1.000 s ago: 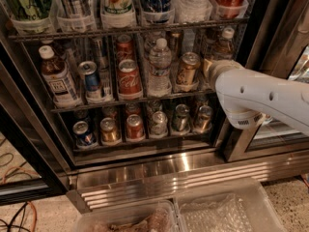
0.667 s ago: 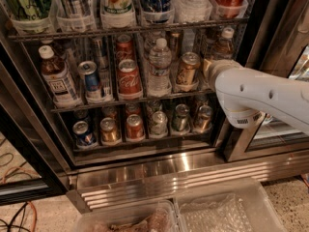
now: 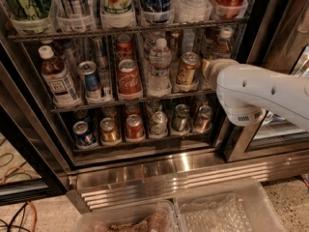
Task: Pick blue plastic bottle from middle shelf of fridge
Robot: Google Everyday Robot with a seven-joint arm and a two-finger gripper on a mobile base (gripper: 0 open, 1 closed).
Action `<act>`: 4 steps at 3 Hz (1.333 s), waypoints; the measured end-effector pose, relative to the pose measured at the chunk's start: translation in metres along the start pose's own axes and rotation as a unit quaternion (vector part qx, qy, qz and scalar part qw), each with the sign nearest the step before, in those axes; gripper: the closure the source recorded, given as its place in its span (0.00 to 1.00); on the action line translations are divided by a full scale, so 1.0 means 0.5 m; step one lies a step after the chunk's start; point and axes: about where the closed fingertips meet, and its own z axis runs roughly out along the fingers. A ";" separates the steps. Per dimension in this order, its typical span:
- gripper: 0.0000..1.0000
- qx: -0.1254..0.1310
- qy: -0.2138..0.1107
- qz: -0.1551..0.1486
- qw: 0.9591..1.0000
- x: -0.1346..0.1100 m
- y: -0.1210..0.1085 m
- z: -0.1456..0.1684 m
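We see the fridge [image 3: 145, 170] w/ door open, three racks in view. Landmark = water btl [image 3: 159, 66], centre of the mid shelf [image 3: 130, 99].

- Brown bottle [image 3: 58, 79]: same shelf, far left of the water btl, front of its lane, upright. White cap, brown drink, pale label facing us. Nothing touching it.
- Betw. it and the water btl: blue can [image 3: 91, 79], then red can [image 3: 128, 76] just beside the water btl.
- Right of the water btl: gold can [image 3: 187, 69], just beside it.
- Tool [image 3: 207, 70]: right of the water btl, one lane past the gold can, at mid-shelf height and close to that can. Well apart from the brown bottle, at the opposite end of the shelf. Open/closed state: we can't tell, the white arm covers it.
- 2nd btl [image 3: 223, 43]: white cap, brown drink, right of the water btl and further back, just above the tool. Label hidden by the arm, so we can't tell if it matches.
- Below the water btl: row of short cans [image 3: 157, 122] on the lower rack.
- Above it: large bottles and cans in clear holders.
- Clear bins [image 3: 227, 211] on the floor, below the water btl and in front of the steel base.
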 end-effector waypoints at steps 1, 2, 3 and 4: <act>1.00 -0.008 -0.024 -0.011 1.000 -0.042 0.005 -0.031; 1.00 -0.008 -0.028 -0.012 1.000 -0.040 0.004 -0.033; 1.00 -0.003 -0.035 -0.012 0.999 -0.037 -0.005 -0.045; 1.00 0.003 -0.043 -0.012 0.999 -0.037 -0.015 -0.061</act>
